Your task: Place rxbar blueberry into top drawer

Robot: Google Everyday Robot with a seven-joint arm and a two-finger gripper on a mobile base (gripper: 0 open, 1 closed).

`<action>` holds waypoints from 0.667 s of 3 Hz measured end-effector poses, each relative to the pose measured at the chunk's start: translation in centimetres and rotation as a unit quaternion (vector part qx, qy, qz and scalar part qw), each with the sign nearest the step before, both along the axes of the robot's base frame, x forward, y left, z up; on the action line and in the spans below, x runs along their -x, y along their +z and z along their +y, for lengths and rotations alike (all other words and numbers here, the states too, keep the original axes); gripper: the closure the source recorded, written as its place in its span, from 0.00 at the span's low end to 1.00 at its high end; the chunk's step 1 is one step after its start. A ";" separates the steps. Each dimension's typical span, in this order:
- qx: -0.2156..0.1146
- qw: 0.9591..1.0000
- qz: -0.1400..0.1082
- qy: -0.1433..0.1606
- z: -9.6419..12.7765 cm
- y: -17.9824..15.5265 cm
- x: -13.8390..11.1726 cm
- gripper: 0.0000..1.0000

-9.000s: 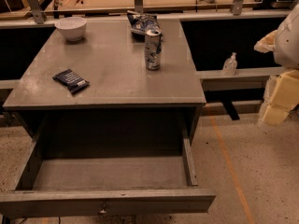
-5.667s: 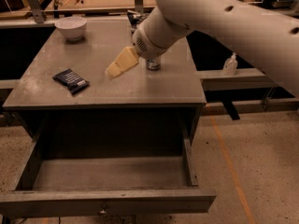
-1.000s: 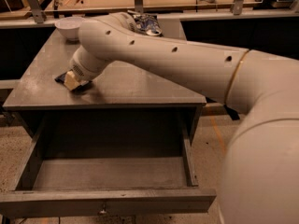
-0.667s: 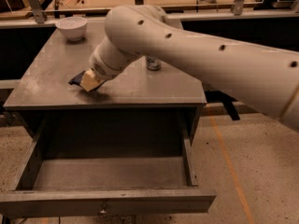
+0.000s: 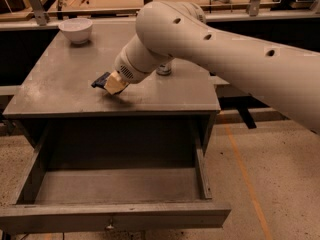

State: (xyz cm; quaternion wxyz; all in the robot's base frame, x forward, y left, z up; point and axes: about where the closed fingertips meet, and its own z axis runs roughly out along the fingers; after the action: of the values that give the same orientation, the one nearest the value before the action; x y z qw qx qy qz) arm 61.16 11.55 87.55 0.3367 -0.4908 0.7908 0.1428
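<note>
Behind the open top drawer [image 5: 115,217], over the table [image 5: 60,84], gripping the rxbar blueberry [image 5: 100,79].
Clamped with the gripper [image 5: 114,83] onto the bar's right end, leaving the dark wrapper jutting left of the fingertips, long axis roughly level, seemingly just clear of the surface; probably needs carrying forward past the table's front edge, then down.

Warm, dim light fell from above; the arm [image 5: 225,49] shone pale, and the hand [image 5: 114,84], gripping the bar [image 5: 99,80] just over the table [image 5: 60,84], threw a soft shadow there. The drawer [image 5: 150,215] lay in deep shade below
</note>
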 end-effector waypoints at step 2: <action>-0.007 0.999 0.039 0.003 -0.8 0.1 6.2 1.00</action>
State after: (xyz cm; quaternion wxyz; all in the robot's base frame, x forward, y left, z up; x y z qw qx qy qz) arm 54.98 10.77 87.68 0.3083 -0.4845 0.8012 0.1683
